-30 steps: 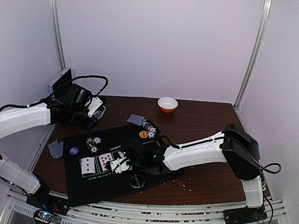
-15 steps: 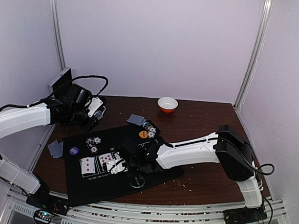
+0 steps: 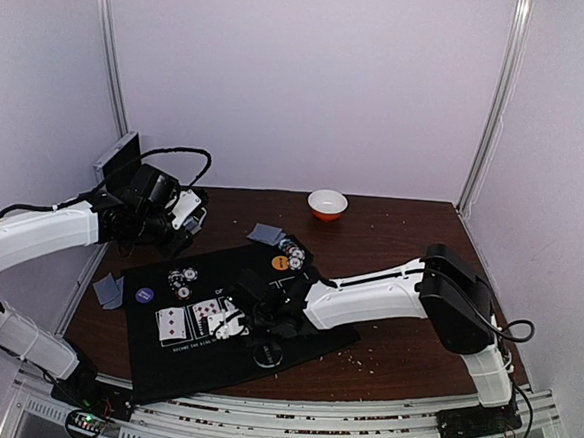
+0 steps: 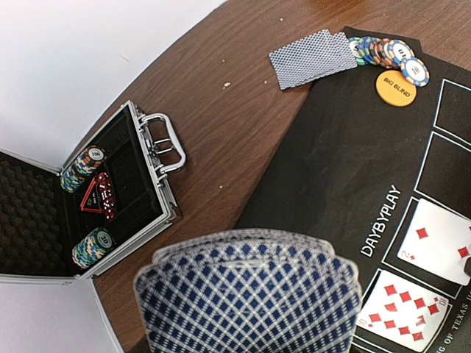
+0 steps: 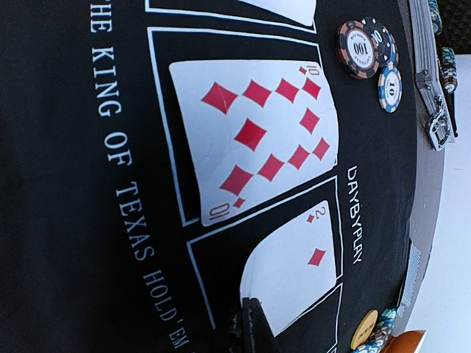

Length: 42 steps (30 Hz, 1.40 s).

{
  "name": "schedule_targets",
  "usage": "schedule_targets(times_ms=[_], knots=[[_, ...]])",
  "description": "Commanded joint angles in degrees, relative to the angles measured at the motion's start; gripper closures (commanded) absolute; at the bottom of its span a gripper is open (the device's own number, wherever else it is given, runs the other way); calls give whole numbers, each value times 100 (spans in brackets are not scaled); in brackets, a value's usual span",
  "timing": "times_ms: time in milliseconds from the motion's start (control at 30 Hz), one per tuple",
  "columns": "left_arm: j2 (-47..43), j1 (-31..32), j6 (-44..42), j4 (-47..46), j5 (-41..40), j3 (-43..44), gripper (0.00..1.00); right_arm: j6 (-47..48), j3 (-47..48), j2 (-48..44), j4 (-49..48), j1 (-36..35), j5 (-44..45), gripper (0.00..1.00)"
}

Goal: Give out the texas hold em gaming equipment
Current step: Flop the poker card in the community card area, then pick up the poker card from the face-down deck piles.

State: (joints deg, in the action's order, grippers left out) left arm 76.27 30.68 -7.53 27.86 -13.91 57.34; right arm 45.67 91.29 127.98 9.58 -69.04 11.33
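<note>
Playing cards (image 3: pixel 169 323) are lying face up in two neighbouring boxes of the black mat (image 3: pixel 212 364): the ten of diamonds (image 5: pixel 254 136) and the two of diamonds (image 5: pixel 298 268). Your right end effector (image 5: pixel 248 303) is hanging at the edge of the two with its fingers (image 5: pixel 254 331) pressed together, pinching the card.

Your left end effector (image 3: pixel 187 212) is hovering over the desk's (image 3: pixel 403 357) rear left part, pinching a fan of blue-backed cards (image 4: pixel 246 290) that is filling the bottom of its wrist view and covering the grip itself. Beneath it an open metal case (image 4: pixel 110 213) is sitting on the desk with chip stacks (image 4: pixel 92 246) inside.

A face-down pair of cards (image 4: pixel 309 57) is lying off the mat's far corner, just beside a row of striped chips (image 4: pixel 386 51). An orange disc (image 4: pixel 396 83) is resting on the mat next to them. More chips (image 3: pixel 180 279) and a purple disc (image 3: pixel 144 294) are sitting near the mat's left edge, and a clear disc (image 3: pixel 268 354) near its front edge. A white bowl (image 3: pixel 327 203) is standing at the desk's rear edge.
</note>
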Motion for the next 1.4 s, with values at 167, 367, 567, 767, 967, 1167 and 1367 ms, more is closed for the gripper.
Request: schedule_targets(times_ms=[167, 367, 567, 767, 967, 1167, 1367], knots=[[-156, -60, -7, -298, 77, -27, 53, -15, 288, 239, 145, 4, -92, 100], [-156, -61, -16, -298, 82, -16, 53, -42, 289, 197, 319, 4, -87, 98], [-155, -53, -20, -294, 87, -17, 53, -46, 73, -45, 270, 0, -103, 83], [-155, -58, -24, -291, 106, -28, 53, -185, -55, -465, 261, -12, -437, 74], [-141, -54, -105, -297, 266, -45, 52, -1959, -472, -1495, -672, 512, -1606, 39], [-85, -24, -275, -271, 1052, -49, 52, -4969, -916, -2186, -1921, 1757, -3405, 5], [-328, 640, -762, -289, 1626, -229, 52, -7023, -1088, -2077, -2726, 2445, -4332, 9]])
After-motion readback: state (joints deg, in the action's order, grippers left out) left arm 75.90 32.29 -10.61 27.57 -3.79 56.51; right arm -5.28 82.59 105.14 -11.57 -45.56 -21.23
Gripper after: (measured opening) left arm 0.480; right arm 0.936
